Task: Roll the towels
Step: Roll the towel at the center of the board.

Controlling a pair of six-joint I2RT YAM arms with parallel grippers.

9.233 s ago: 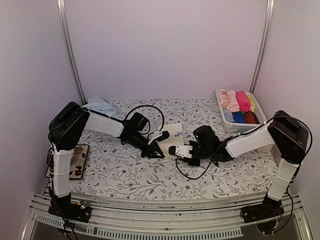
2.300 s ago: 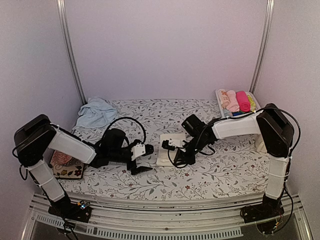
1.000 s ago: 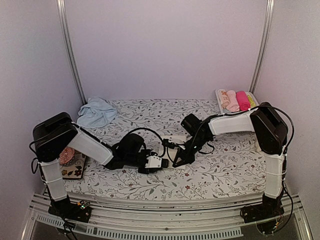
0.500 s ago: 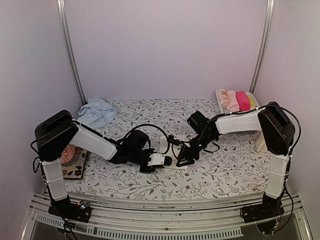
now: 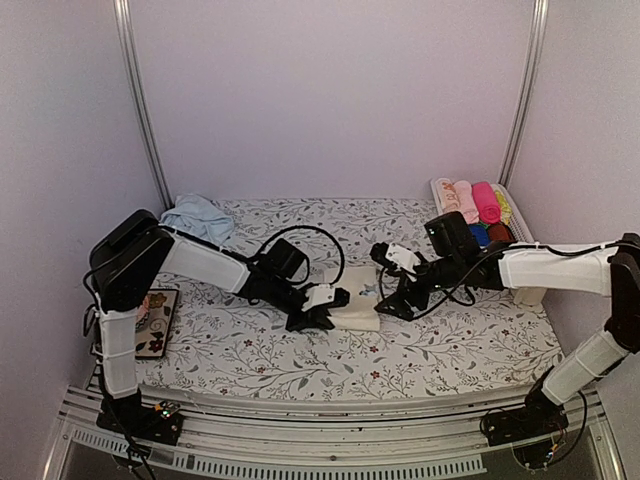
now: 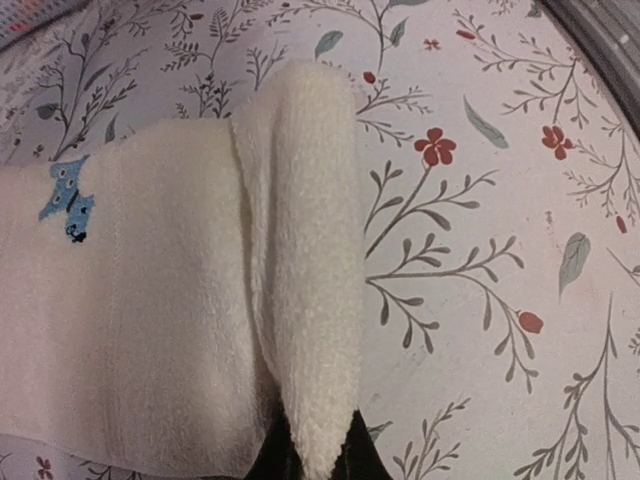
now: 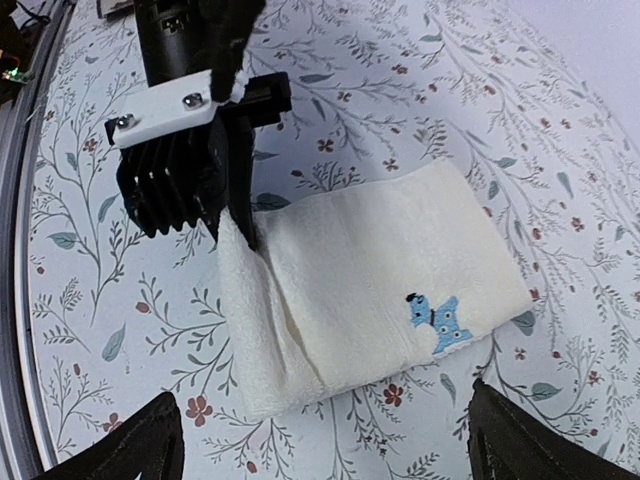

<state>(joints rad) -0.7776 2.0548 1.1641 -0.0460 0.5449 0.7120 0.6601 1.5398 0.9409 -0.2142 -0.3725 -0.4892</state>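
Cream terry now shows a first turn. The cream towel point(image 5: 357, 300) lies mid-table between the two arms, and the near edge is folded over into a thick lip that was not there a couple of seconds ago, when the cloth lay flat. The left gripper point(image 5: 315, 312) has slid in along that edge and is pinching the lip, with a dark finger on either side of the fold in the left wrist view. The right gripper point(image 5: 392, 293) hovered over the towel's near edge half a second ago. It has since pulled back to the right and sits just beside the cloth, clear of it, its fingers spread wide and holding nothing. The rest of the towel, with its small blue motif point(image 7: 432, 315), lies flat on the floral table point(image 5: 250, 365). I judge the roll as only begun: one turn is made and a single claw holds it, so it may spring open if released. The light blue towel point(image 5: 198, 215) sits crumpled at the back left, well apart from both arms and not yet handled, so most of the task remains.
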